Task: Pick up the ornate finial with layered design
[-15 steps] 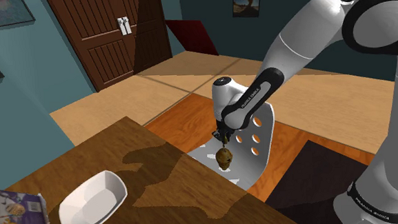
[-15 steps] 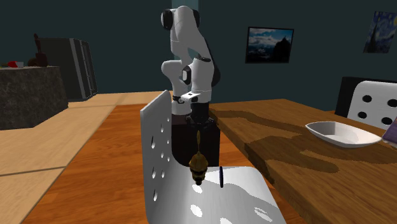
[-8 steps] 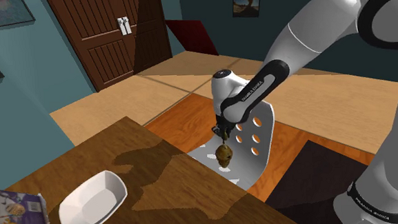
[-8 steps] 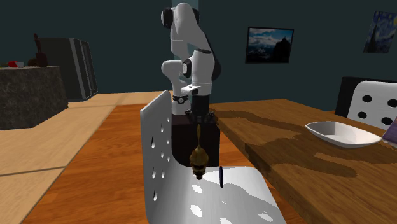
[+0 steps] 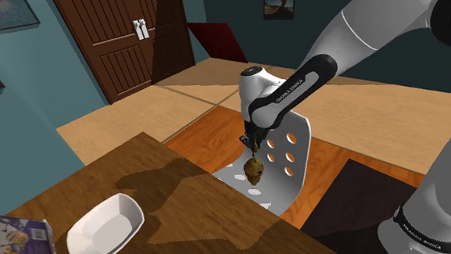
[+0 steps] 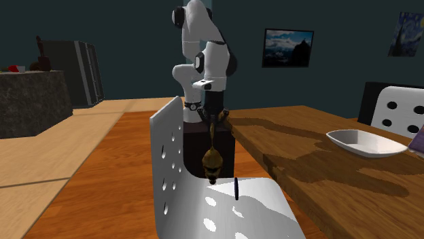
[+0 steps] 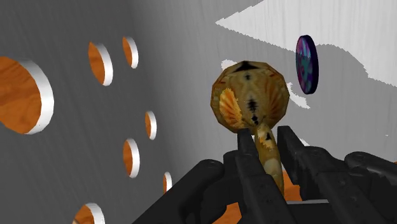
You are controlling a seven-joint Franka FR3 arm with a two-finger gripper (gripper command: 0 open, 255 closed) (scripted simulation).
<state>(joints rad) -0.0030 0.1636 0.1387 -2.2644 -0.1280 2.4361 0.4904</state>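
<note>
The finial (image 5: 254,169) is a gold-brown layered bulb on a thin stem, and it hangs in the air above the white chair's seat (image 5: 267,192). My black gripper (image 5: 253,143) is shut on the top of its stem, bulb pointing down. In the second exterior view the finial (image 6: 212,160) dangles below the gripper (image 6: 213,125), clear of the seat (image 6: 258,207). In the wrist view the fingers (image 7: 251,153) clasp the stem, with the bulb (image 7: 250,97) just beyond them.
The white chair has a perforated backrest (image 5: 290,149) right beside the finial. A small dark blue disc (image 6: 235,188) stands on edge on the seat. A wooden table (image 5: 181,218) beside the chair carries a white bowl (image 5: 105,229) and a book (image 5: 16,240).
The gripper has risen with the finial in it, so the bulb now hangs higher above the chair seat. The arm's upper links have swung upward.
</note>
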